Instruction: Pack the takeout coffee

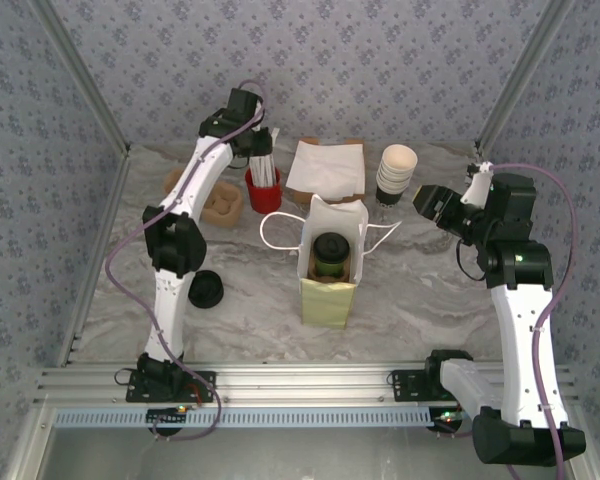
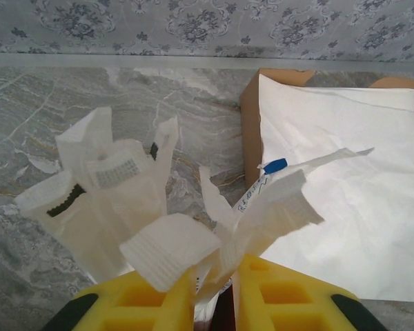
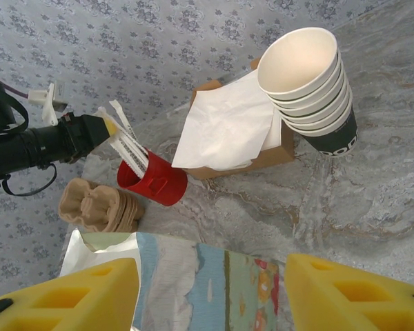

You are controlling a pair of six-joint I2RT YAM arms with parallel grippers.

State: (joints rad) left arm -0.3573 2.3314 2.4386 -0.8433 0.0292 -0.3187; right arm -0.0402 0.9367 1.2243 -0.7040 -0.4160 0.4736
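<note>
Coffee: small green paper cup with round black plastic lid (image 1: 330, 257), upright inside open white-and-yellow paper bag (image 1: 328, 300) at table centre. Arms: left gripper (image 2: 215, 276) extended over red cup (image 1: 264, 190), pinching white paper-wrapped stick (image 2: 252, 196); right gripper (image 3: 214, 276) released, just beside bag. Count: one coffee, one bag, one loose black lid (image 1: 205, 289)

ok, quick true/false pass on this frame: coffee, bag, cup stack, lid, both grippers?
1. The green cup sits inside the paper bag. True.
2. The stack of white cups lies tipped over. False: it stands upright beside the napkins.
3. The left gripper is at the wrapped sticks in the red cup. True.
4. The right gripper grips a napkin. False: its jaws stand open, holding nothing.
5. The loose black lid lies in the bag. False: it lies on the table, beside the left arm.
</note>
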